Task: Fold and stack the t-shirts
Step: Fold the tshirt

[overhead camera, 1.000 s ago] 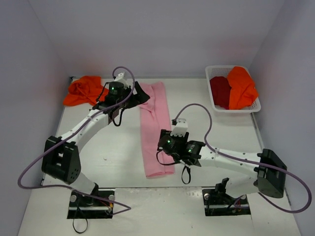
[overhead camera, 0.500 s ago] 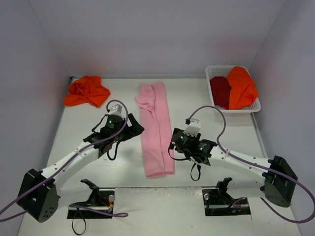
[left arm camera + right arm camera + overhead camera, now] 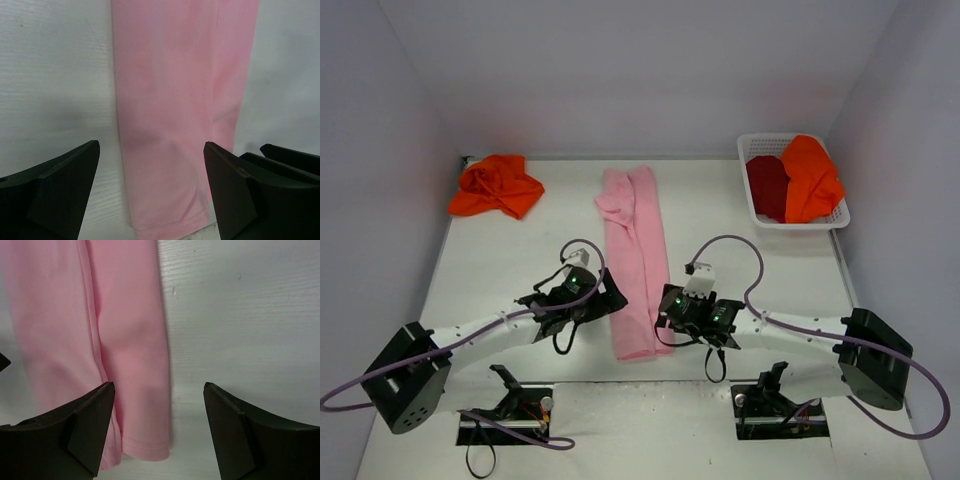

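A light pink t-shirt (image 3: 632, 260) lies folded into a long narrow strip down the middle of the table. My left gripper (image 3: 613, 300) hovers open at the left edge of its near end, and in the left wrist view the pink t-shirt (image 3: 175, 115) with its hem fills the gap of the left gripper (image 3: 151, 145). My right gripper (image 3: 667, 306) is open at the strip's right edge; in its wrist view the right gripper (image 3: 158, 385) straddles that edge of the pink t-shirt (image 3: 125, 335). Nothing is held. An orange t-shirt (image 3: 496, 186) lies crumpled at the back left.
A white latticed basket (image 3: 752, 145) stands at the back right, holding a dark red t-shirt (image 3: 767, 186) and another orange t-shirt (image 3: 810, 178). The white table (image 3: 520, 250) ends just behind the arm bases. Walls close in on three sides.
My left arm has swung back from the far end of the pink strip to its near end. The right gripper shifted slightly, staying by the near right edge.
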`<control>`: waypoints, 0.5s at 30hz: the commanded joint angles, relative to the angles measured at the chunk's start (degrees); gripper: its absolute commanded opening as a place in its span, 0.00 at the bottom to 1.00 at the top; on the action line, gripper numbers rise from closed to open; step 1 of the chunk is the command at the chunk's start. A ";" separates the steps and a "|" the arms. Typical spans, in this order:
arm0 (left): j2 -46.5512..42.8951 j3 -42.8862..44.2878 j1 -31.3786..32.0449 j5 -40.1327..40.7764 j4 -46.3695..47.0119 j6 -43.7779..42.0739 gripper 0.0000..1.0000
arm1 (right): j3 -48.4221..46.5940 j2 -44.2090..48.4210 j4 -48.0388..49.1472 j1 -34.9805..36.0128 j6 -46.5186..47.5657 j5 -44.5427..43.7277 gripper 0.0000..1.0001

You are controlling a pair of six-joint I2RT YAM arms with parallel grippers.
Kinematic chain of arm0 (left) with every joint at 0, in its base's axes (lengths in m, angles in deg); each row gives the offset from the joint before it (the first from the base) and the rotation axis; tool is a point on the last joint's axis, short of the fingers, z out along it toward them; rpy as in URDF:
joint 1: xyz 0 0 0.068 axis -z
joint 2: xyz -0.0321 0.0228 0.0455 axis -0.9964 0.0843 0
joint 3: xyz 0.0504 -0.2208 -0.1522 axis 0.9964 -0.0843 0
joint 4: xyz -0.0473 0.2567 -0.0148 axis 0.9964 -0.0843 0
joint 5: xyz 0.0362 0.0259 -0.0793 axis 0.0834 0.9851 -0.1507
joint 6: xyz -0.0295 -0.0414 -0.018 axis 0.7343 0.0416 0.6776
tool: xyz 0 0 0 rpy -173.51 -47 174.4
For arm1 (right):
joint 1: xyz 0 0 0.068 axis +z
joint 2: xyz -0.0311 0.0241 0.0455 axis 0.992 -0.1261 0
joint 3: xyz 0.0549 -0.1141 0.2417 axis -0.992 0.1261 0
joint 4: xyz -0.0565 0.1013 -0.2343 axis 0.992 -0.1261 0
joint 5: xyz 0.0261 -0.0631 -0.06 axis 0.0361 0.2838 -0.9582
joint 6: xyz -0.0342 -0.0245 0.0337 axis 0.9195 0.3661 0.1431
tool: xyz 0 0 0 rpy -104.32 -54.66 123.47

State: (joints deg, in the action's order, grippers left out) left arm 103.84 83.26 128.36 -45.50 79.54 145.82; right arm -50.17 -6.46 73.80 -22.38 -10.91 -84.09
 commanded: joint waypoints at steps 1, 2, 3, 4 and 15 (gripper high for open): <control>0.96 0.53 1.79 2.28 6.30 3.32 0.80 | -0.32 -1.01 1.29 1.58 -2.94 -1.74 0.68; 1.14 -0.17 2.84 2.45 6.65 3.76 0.80 | -0.41 -1.27 1.29 2.02 -3.20 -1.92 0.68; 1.23 -0.61 3.38 2.80 7.18 4.29 0.80 | -0.41 -1.45 1.29 2.72 -3.47 -2.09 0.68; 1.58 -1.05 3.82 3.24 8.23 5.34 0.80 | -0.33 -1.62 1.29 3.16 -4.34 -2.18 0.68; 0.36 -3.60 9.88 6.76 7.63 9.56 0.80 | 0.73 -3.03 1.20 7.82 -8.91 -2.36 0.68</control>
State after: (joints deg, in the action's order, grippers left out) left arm 106.00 79.50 136.78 -41.41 84.90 152.55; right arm -49.86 -9.58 74.61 -15.40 -16.73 -84.12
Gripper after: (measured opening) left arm 0.796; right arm 0.682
